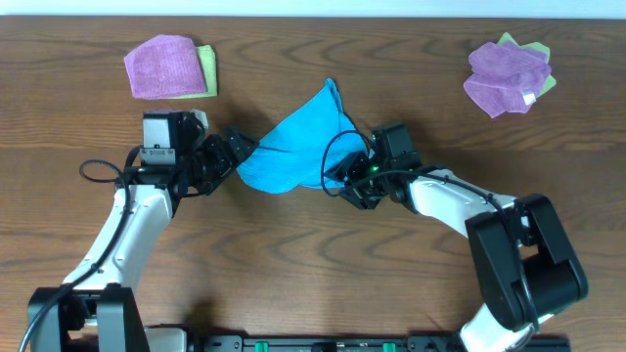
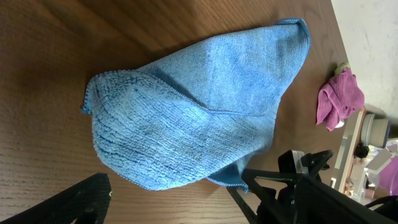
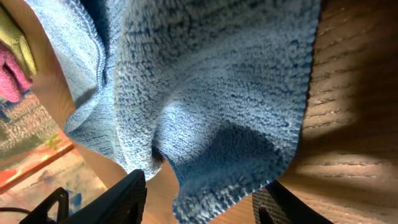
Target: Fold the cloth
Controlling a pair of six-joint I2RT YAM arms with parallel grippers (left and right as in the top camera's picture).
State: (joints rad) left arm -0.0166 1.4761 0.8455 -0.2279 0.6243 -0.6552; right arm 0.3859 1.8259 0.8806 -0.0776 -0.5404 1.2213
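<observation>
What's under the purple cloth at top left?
A light green cloth peeks out at the right edge of the purple cloth; the rest is covered, so further layers can't be told.

We see a brown wood-grain bench point(image 1: 293, 264) filling the view, with a pale strip point(image 1: 313, 8) beyond its far edge.

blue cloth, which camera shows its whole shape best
Overhead: the blue cloth shows with nearly its full crumpled outline and where it lies. Left wrist shows most of it, closer and at a slant; right wrist shows only a bunched edge up close.
</observation>
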